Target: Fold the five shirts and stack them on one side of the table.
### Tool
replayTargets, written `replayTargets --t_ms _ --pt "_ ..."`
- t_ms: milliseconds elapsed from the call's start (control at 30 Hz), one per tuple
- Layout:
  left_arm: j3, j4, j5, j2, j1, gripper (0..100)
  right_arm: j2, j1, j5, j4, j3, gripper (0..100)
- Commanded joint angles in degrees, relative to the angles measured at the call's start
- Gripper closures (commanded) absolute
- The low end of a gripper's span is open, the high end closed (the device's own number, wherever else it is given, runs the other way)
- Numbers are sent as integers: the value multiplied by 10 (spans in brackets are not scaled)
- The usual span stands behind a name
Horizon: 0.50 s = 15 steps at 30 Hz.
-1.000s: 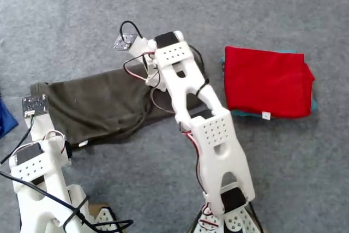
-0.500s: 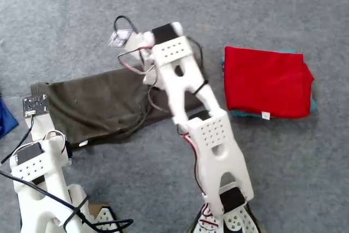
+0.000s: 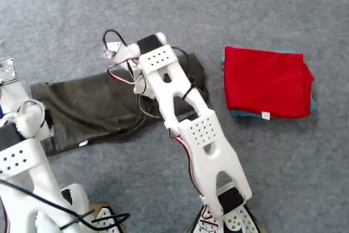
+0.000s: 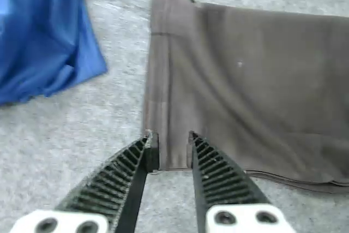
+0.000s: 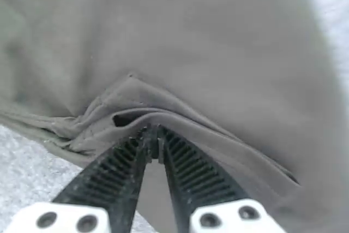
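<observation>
Grey table, blue cloth beside olive shirt

Left pincer ajar, right pincer tight.

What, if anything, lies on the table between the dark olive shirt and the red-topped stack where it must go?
Nothing visible does. Only a bare strip of grey table separates the olive shirt from the stack. The right gripper is shut on a fold of the shirt's fabric.
</observation>
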Motion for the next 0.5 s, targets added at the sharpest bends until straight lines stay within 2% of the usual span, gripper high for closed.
replayTargets --t_ms 0,200,467 --pt "8 -49 13 46 15 880 -35 6 -5 9 -38 984" --pt "83 -161 9 185 12 880 -94 10 -18 9 -38 984" --pt "42 -144 -40 317 -14 880 -186 69 -56 9 -32 984"
